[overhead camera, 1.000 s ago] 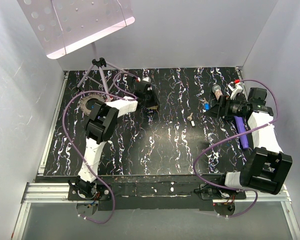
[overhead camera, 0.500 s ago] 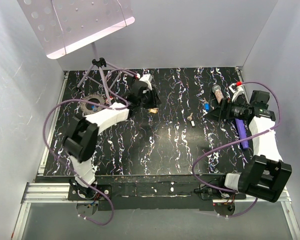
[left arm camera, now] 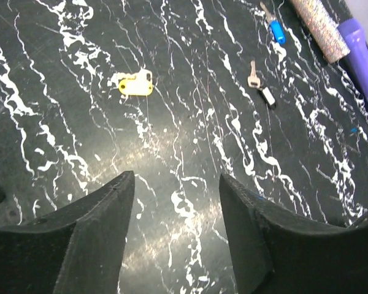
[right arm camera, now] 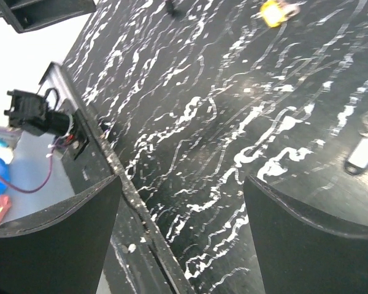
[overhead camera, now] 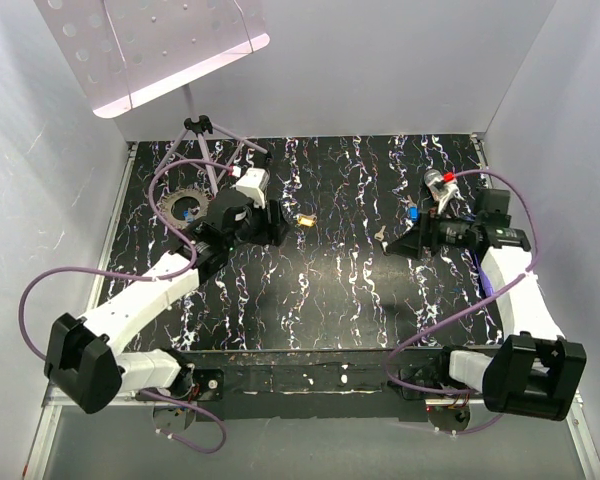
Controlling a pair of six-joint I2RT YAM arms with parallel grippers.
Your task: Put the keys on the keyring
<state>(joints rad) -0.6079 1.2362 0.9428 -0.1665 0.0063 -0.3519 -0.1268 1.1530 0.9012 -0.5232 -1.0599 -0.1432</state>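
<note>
Lying flat on the table [overhead camera: 330, 290], the yellow-headed key [left arm camera: 135, 84] was noted just ahead of the left pincer [left arm camera: 176, 184], jaws parted, nothing gripped. A silver key [left arm camera: 253, 75] and a blue-headed key [left arm camera: 276, 30] were logged nearer the right pincer [right arm camera: 181, 184], likewise wide open.

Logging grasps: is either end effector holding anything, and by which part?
Nothing is held: left end effector and right end effector are both open and empty; the yellow key lies on the table.

Purple marker [left arm camera: 363, 58] runs off the edge; bead tube [left arm camera: 319, 27] cut at top; yellow key [right arm camera: 273, 12] blurred.
</note>
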